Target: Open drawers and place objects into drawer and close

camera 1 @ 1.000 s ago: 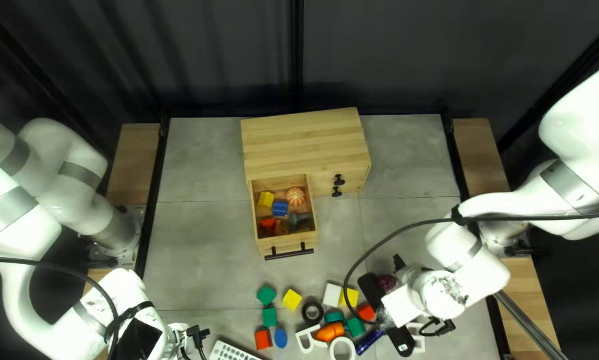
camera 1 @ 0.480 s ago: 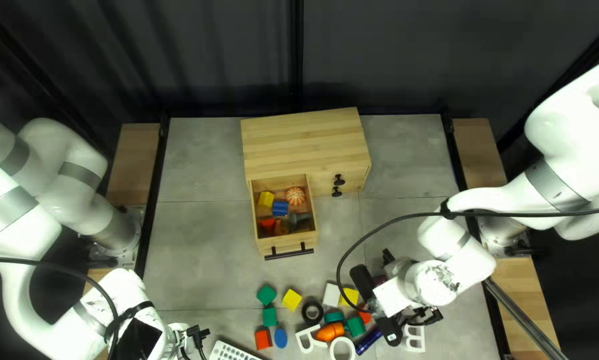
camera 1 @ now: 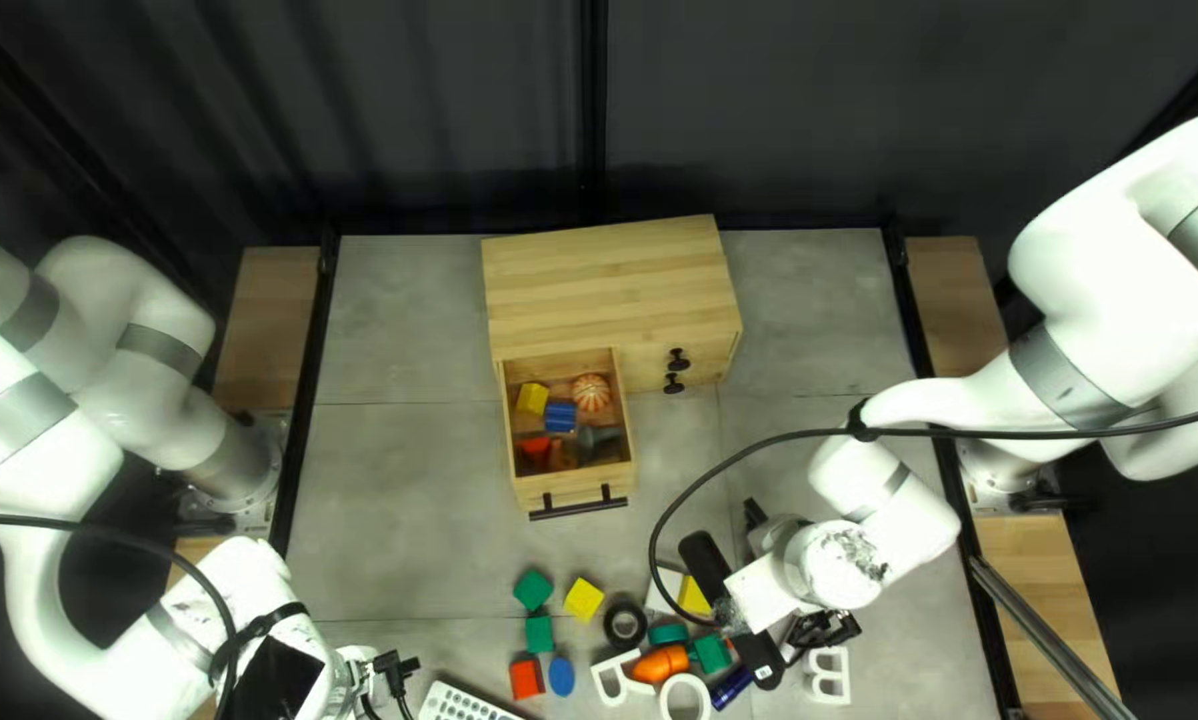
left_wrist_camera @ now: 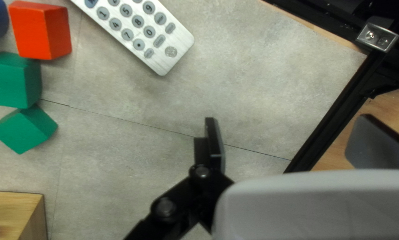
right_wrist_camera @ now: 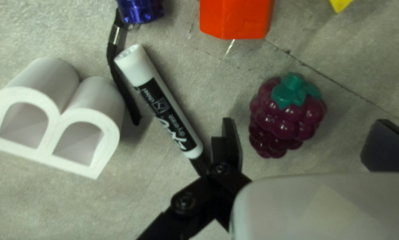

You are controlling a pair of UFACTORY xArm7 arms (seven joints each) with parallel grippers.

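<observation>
Take the cabinet (camera 1: 612, 280) as the middle of the dial, the dark curtain at twelve. Out towards seven o'clock I see the left gripper (camera 1: 359, 678), its fingers spread apart with nothing between them. The remote (camera 1: 463, 703) lies between six and seven. Next along, near six, come a red block (camera 1: 527, 679), two green blocks (camera 1: 539, 634), a blue piece (camera 1: 562, 676) and a yellow block (camera 1: 583, 599).

Nearer in, just past six, the drawer (camera 1: 572, 494) stands pulled out. In it sit a yellow cube (camera 1: 531, 399), a blue piece with ridges (camera 1: 560, 416), a striped orange ball (camera 1: 591, 392) and a few darker bits I can't make out.

Just short of six on the table there's a black ring (camera 1: 624, 623) and an orange carrot (camera 1: 660, 664). At five o'clock is the right gripper (camera 1: 734, 612), unclasped too: from its own wrist, the purple berry (right_wrist_camera: 286, 116) shows ahead, between the lines of its parted fingers, gripped by neither. The marker (right_wrist_camera: 159, 100) lies just beside one finger, and the white letter B (camera 1: 828, 676) sits farther right, also around five.
</observation>
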